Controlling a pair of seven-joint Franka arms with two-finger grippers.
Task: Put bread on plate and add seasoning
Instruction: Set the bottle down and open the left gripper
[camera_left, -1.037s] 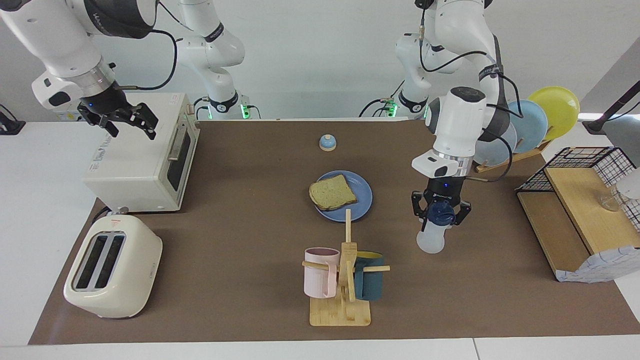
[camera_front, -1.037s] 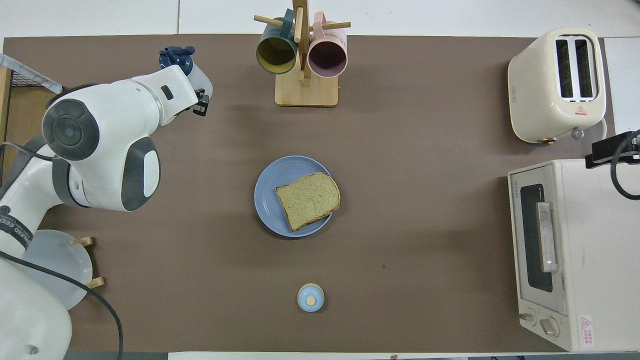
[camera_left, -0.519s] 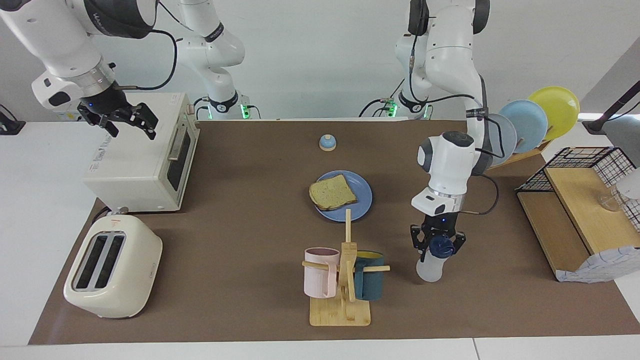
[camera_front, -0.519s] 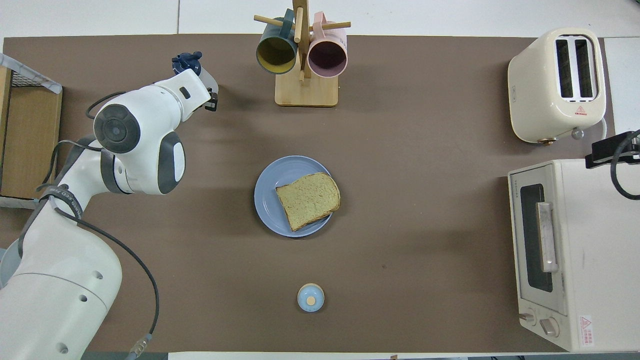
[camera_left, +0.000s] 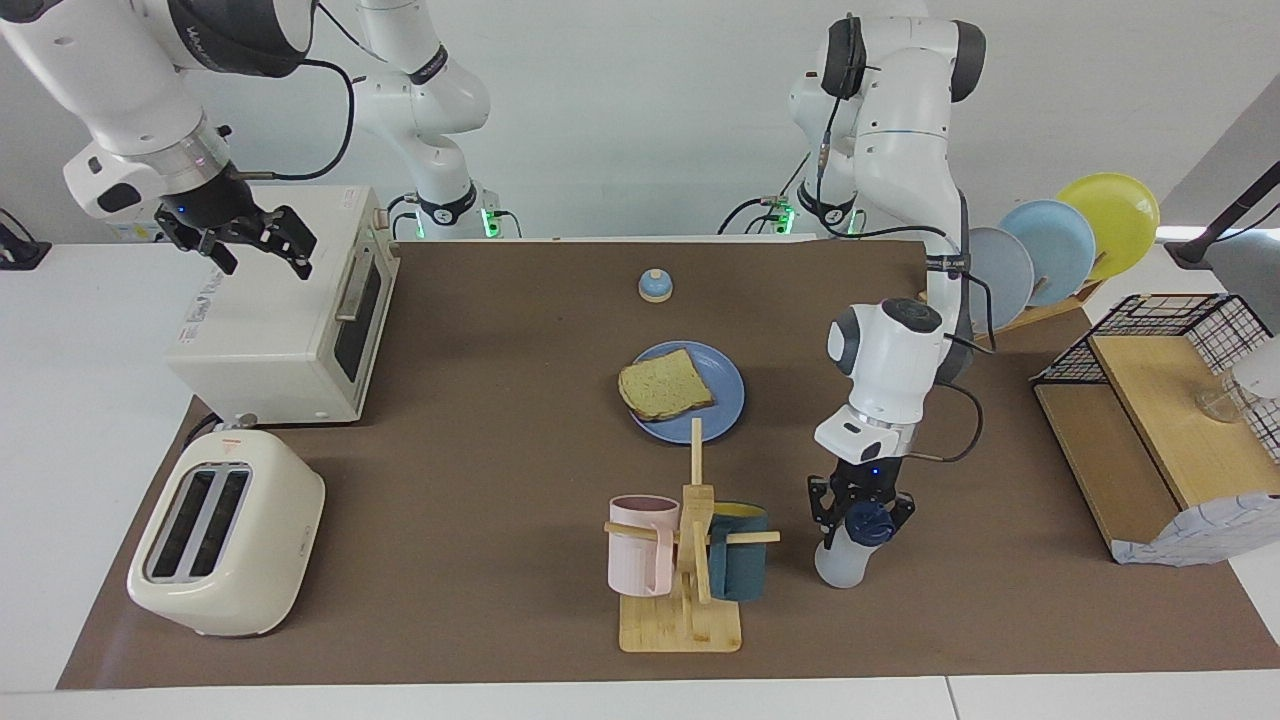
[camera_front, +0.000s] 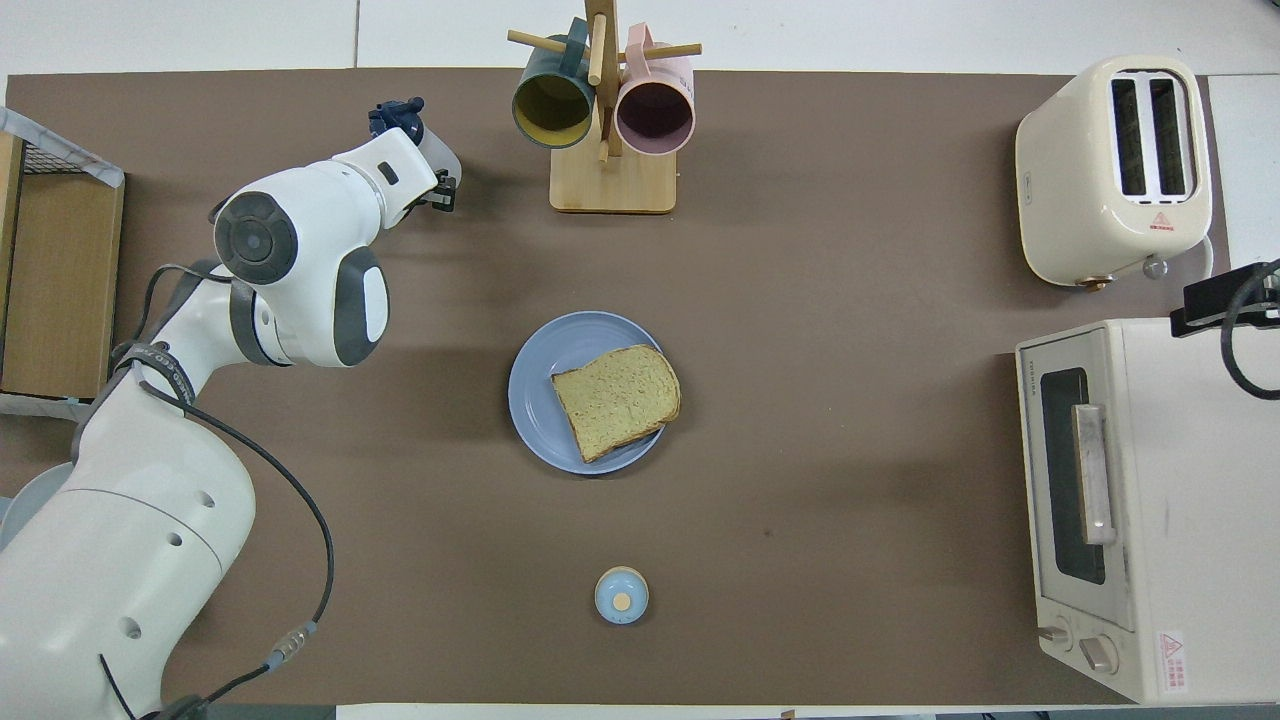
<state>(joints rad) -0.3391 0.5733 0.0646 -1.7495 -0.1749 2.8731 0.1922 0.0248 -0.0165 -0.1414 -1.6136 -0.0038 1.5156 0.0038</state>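
- The right pincer (camera_left: 255, 243) hangs with its fingers spread wide and nothing between them, over the toaster oven (camera_left: 285, 315) at the right arm's end of the surface (camera_left: 480, 450); that arm waits.
- The bread (camera_left: 664, 385) lies on the plate (camera_left: 722, 400) mid-surface, one corner over the rim.
- The mug rack (camera_left: 685, 560) stands at the edge farthest from the robots.
- The left pincer (camera_left: 860, 505) is clamped on the seasoning (camera_left: 845, 555), just beside the mug rack, bottle slightly tilted; whether its base touches the surface is unclear.
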